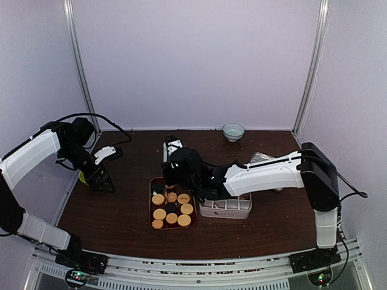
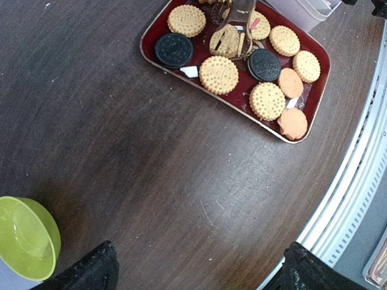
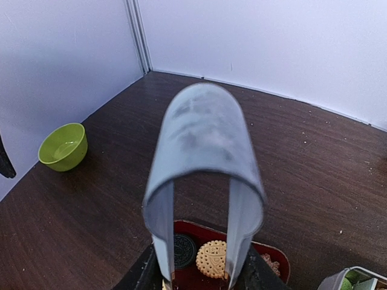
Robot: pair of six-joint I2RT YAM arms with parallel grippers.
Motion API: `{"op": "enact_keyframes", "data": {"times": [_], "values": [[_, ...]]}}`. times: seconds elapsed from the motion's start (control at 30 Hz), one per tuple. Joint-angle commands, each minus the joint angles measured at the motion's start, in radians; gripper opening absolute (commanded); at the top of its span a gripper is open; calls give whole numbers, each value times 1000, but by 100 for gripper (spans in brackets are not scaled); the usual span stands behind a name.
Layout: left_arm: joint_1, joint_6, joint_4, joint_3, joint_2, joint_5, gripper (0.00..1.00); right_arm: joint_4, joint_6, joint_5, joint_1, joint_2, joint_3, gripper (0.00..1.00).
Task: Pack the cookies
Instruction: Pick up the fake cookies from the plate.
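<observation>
Many cookies point(image 2: 219, 75): round, mostly golden, two dark, lying flat in a red tray point(image 2: 242, 96) at the upper right of the left wrist view, centre of the top view.

Tongs point(image 3: 205, 139): metal, bent end filling the middle of the right wrist view. The tips are down in the tray, straddling one tilted golden biscuit.

Right gripper point(image 3: 199, 279): pinching the tongs, above the tray.

Left gripper point(image 2: 199, 272): spread wide, holding nothing, over bare tabletop point(image 2: 151, 169) at the left of the top view.

Green bowl point(image 2: 24, 235): lower left of the left wrist view, well apart from the tray.

White container point(image 1: 225, 209): just right of the tray.

Pale bowl point(image 1: 233, 131): by the back wall.
</observation>
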Motion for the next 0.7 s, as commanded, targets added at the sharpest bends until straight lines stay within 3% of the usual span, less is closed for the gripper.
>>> {"op": "enact_keyframes", "data": {"times": [0.0, 0.27, 0.5, 0.67], "values": [[9, 16, -9, -12, -18, 16, 98, 31, 33, 6, 4, 6, -9, 42], [9, 16, -8, -12, -14, 21, 98, 21, 32, 30, 3, -25, -76, 41], [7, 17, -8, -14, -12, 27, 98, -2, 14, 60, 3, -79, -108, 24], [8, 15, -8, -14, -13, 26, 98, -7, -13, 54, 2, -110, -81, 19]]}}
